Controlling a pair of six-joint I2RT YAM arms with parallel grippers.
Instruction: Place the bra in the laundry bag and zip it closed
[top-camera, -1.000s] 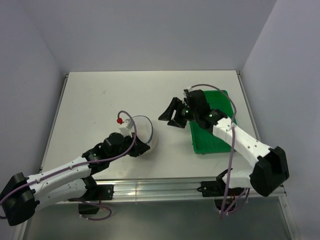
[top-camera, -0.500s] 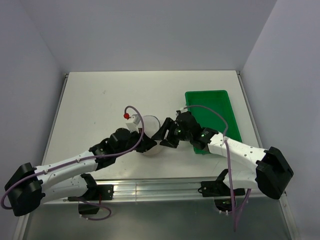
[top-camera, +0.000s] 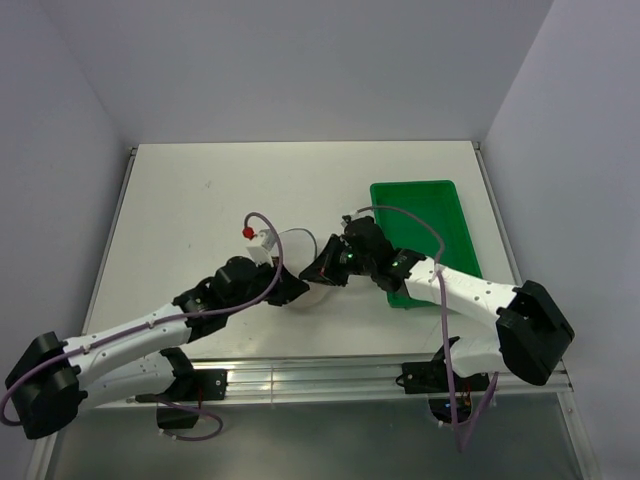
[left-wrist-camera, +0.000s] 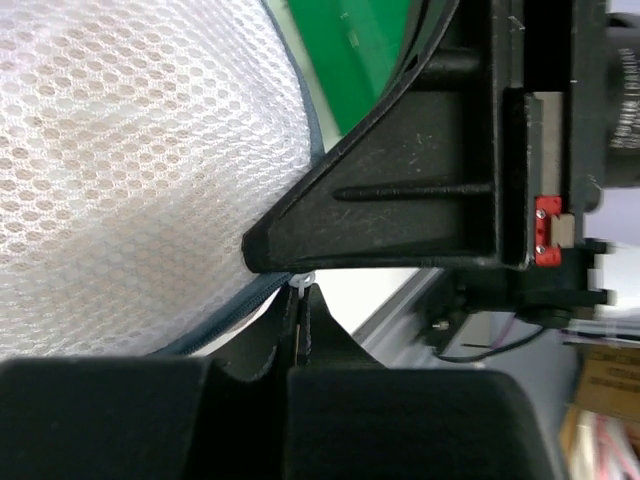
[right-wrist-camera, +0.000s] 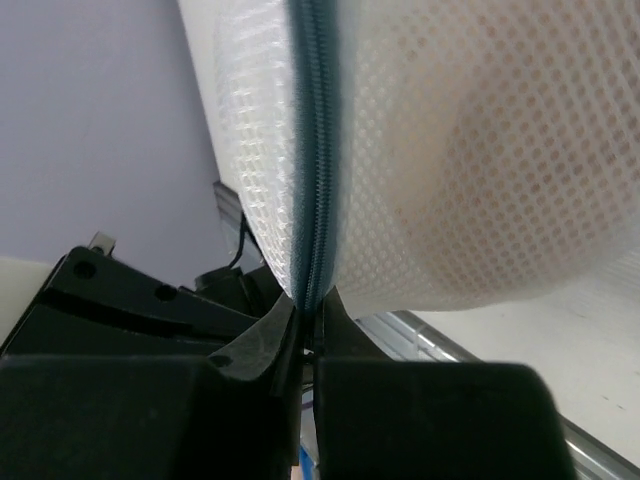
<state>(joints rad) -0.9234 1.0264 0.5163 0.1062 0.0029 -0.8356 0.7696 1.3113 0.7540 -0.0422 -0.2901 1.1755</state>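
Note:
The laundry bag (top-camera: 297, 260), a white mesh dome with a dark teal zipper rim, sits mid-table between my two grippers. Through its mesh the peach bra (right-wrist-camera: 480, 170) shows inside, also as a faint tint in the left wrist view (left-wrist-camera: 110, 200). My left gripper (top-camera: 288, 292) is at the bag's near-left side, shut (left-wrist-camera: 301, 296) on a small white zipper pull (left-wrist-camera: 300, 281). My right gripper (top-camera: 322, 270) is at the bag's right side, shut (right-wrist-camera: 312, 312) on the zipper rim (right-wrist-camera: 315, 150). The two grippers are almost touching.
A green rectangular tray (top-camera: 440, 215) lies to the right of the bag, with my right forearm crossing its near-left corner. The metal rail (top-camera: 320, 375) runs along the table's near edge. Walls close in on the left, back and right.
My right gripper has moved down, nearer and a little left to the bag and shut on its zipper rim. The left arm shifted slightly right with the bag, still shut.

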